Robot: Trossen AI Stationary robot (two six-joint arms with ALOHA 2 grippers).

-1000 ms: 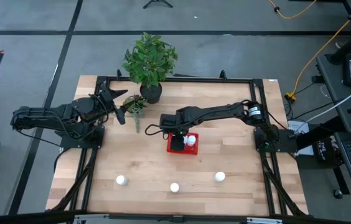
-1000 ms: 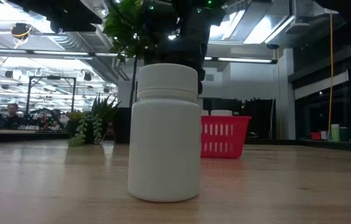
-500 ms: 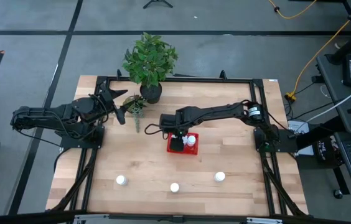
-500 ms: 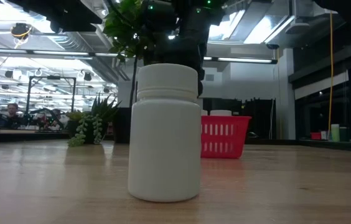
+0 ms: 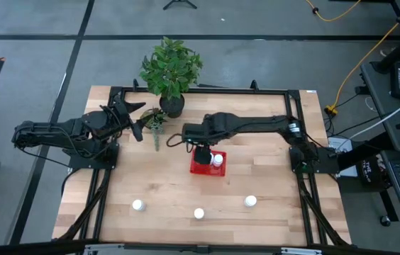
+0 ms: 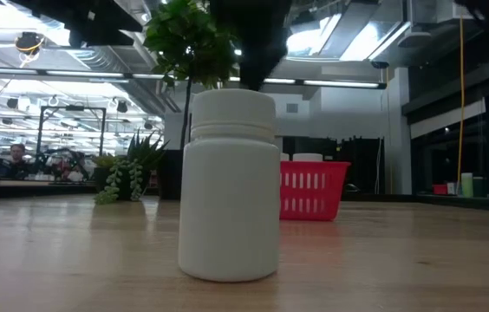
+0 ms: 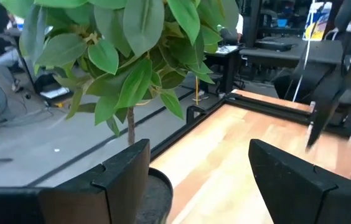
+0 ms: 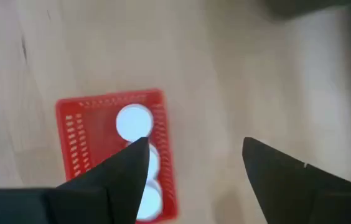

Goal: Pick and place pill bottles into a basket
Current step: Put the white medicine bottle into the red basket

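Note:
The red basket (image 5: 211, 172) stands at the middle of the table and also shows in the low view (image 6: 314, 191). In the right wrist view the basket (image 8: 76, 134) holds three white pill bottles (image 8: 133, 121), seen cap up. Three more bottles stand on the table near its front edge: left (image 5: 137, 205), middle (image 5: 198, 213), also big in the low view (image 6: 230, 186), and right (image 5: 250, 202). My right gripper (image 5: 202, 153) hangs open and empty above the basket; its own view shows the gap (image 8: 194, 165). My left gripper (image 5: 137, 120) is open beside the plants at the far left (image 7: 200, 171).
A large leafy plant in a dark pot (image 5: 171, 105) stands at the far edge. A small succulent (image 5: 154, 122) stands just in front of it, close to my left gripper. A black frame (image 5: 271, 90) runs round the table. Bare wood lies between the basket and the front bottles.
My right gripper has risen straight up out of the basket and a little toward the far edge; it still shows at the low view's top. The basket and the bottles have stayed in place.

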